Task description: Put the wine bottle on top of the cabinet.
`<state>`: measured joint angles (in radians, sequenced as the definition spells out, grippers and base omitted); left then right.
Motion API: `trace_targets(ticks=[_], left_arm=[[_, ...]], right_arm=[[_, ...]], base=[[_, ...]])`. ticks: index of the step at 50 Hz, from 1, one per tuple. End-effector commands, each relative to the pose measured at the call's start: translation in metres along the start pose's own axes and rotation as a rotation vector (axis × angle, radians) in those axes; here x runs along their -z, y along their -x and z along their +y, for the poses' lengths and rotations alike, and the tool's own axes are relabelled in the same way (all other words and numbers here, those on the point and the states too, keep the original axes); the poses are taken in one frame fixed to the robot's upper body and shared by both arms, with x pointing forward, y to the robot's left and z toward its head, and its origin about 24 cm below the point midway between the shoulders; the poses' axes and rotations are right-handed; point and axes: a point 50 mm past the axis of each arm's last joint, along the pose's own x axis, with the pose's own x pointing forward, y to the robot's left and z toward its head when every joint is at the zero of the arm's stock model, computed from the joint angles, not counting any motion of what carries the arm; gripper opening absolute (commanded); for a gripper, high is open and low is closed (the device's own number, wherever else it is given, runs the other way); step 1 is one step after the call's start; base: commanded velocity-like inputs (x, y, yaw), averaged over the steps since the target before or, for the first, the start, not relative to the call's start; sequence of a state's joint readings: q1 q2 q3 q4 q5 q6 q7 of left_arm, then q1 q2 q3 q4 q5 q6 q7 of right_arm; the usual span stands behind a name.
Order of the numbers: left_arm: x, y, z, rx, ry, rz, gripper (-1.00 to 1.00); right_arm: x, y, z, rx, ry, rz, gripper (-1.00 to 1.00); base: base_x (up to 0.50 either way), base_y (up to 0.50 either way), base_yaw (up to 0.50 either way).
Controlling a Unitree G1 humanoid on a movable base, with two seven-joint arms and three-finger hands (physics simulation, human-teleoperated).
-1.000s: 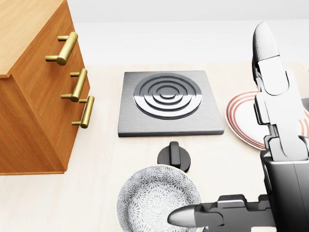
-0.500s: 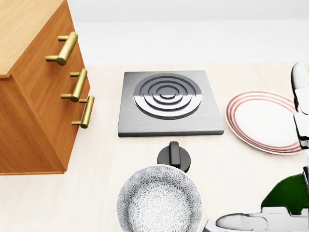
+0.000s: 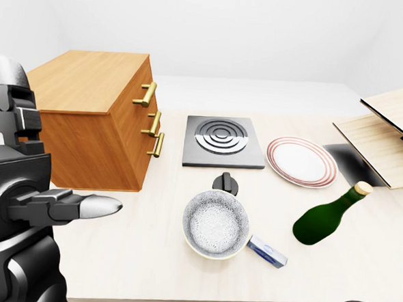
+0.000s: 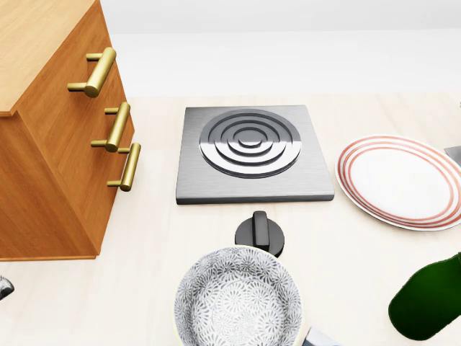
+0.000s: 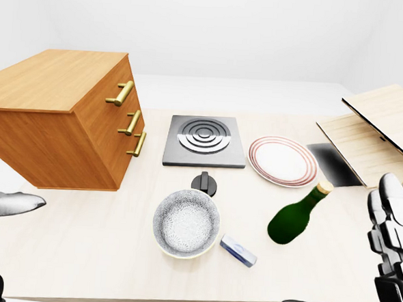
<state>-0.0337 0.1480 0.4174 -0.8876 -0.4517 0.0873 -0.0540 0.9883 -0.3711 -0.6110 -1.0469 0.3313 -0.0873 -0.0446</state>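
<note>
Nothing is done yet: the wine bottle (image 5: 295,216) lies on the desk (image 5: 113,255) just left of the right hand (image 5: 387,251), seemingly spread and empty; the cabinet (image 5: 60,108) top is bare.

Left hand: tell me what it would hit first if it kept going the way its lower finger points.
Judging by the left-eye view, the left hand points its finger toward the patterned bowl; nothing shows between them, though the hand's height is unclear.

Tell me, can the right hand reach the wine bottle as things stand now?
Probably yes. The wine bottle lies tilted on the table, and the right hand, fingers open, stands to its right in the right-eye view with only bare table between them.
</note>
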Motion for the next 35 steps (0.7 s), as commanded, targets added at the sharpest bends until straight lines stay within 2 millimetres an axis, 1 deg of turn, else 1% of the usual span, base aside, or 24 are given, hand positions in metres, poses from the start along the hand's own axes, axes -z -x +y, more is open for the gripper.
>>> trace_targets(ticks=[1, 8, 14, 19, 24, 27, 33, 35], left_arm=[[0.007, 0.001, -0.003, 0.008, 0.006, 0.029, 1.0], [0.009, 0.001, -0.004, 0.011, 0.009, 0.035, 1.0], [0.009, 0.001, -0.004, 0.011, 0.013, 0.032, 1.0], [0.009, 0.001, -0.004, 0.013, 0.014, 0.034, 1.0], [0.007, 0.001, -0.003, 0.011, 0.014, 0.025, 1.0], [0.005, 0.0, -0.004, 0.012, 0.013, 0.017, 1.0], [0.007, 0.001, -0.004, 0.015, 0.009, 0.026, 1.0], [0.006, 0.0, -0.004, 0.014, 0.008, 0.023, 1.0]], right_arm=[[0.006, 0.012, -0.018, 0.021, -0.058, 0.302, 1.0], [0.008, 0.021, -0.02, 0.028, -0.051, 0.353, 1.0], [0.01, 0.036, -0.021, 0.038, -0.045, 0.434, 1.0], [0.008, 0.04, -0.026, 0.065, -0.077, 0.436, 1.0], [0.004, 0.039, -0.03, 0.086, -0.115, 0.376, 1.0], [0.001, 0.034, -0.033, 0.096, -0.132, 0.317, 1.0], [-0.014, 0.016, -0.044, 0.122, -0.142, 0.113, 1.0], [-0.011, 0.007, -0.046, 0.127, -0.154, 0.124, 1.0]], base=[[0.0, 0.0, 0.0], [0.0, 0.0, 0.0], [0.0, 0.0, 0.0], [0.0, 0.0, 0.0], [0.0, 0.0, 0.0], [0.0, 0.0, 0.0], [0.0, 0.0, 0.0], [0.0, 0.0, 0.0]])
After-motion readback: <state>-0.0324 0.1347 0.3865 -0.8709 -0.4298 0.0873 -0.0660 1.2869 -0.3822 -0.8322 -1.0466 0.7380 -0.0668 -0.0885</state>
